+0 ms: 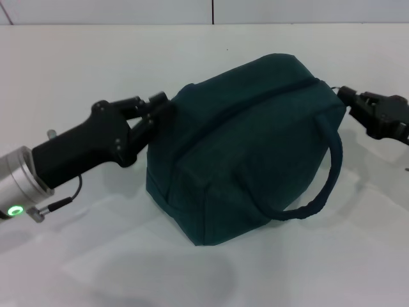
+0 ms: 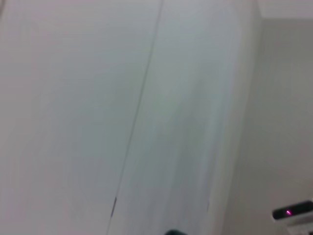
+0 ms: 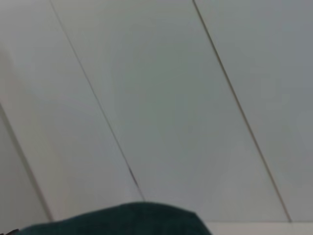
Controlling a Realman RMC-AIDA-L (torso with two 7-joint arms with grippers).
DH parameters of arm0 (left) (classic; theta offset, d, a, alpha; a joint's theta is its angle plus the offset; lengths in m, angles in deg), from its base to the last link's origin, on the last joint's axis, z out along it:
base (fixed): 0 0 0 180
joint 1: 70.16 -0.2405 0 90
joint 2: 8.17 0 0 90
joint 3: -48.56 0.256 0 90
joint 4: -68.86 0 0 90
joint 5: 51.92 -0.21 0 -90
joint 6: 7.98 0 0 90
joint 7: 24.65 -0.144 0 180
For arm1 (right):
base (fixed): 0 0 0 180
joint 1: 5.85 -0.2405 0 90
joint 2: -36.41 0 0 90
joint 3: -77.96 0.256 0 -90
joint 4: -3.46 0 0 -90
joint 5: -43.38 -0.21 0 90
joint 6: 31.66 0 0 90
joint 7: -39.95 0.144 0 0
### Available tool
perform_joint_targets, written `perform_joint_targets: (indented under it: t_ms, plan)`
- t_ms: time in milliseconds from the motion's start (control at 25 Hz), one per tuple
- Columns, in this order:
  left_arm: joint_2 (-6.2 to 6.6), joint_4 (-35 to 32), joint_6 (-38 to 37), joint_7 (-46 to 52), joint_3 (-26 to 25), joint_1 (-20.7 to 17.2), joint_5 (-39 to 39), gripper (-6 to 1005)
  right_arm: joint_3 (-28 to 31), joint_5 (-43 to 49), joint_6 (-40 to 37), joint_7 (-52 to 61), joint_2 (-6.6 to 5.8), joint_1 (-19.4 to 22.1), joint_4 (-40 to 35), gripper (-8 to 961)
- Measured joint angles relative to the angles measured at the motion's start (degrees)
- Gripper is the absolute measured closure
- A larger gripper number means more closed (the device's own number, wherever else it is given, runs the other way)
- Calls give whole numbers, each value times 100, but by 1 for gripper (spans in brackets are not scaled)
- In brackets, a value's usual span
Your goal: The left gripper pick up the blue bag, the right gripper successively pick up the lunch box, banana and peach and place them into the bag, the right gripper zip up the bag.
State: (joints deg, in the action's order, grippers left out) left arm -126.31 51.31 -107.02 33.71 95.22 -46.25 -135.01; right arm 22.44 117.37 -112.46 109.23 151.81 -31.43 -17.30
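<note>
We've got the blue bag (image 1: 243, 150) on the table (image 1: 77, 70), zipper looking closed, left gripper (image 1: 155, 110) pinching the bag's left end to brace it, right gripper (image 1: 350, 102) at its right end, apparently clamping the zipper pull.

No legible text or markings.
</note>
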Motion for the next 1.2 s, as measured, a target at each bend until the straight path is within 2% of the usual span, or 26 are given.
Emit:
perform_joint_targets:
  t_ms: [160,280,840,1080,1200]
  plan:
    - [21,-3,63,157,0,-9,134,820,412,-7,75,-256,-3,44,128,891]
    - [26,-4,76,204,0,-13,143,788,437,1,235,-321,-5,44,149,891]
    - [-17,-37,183,368,65,27,97,774,-298,47,1004,-364,39,-188,380,888]
    - [-49,-478,9,691,64,34,90,774,-309,37,994,-365,43,-159,443,887]
    - [-58,-1082,-119,1202,160,45,38,768,-290,20,854,-369,44,-141,443,886]
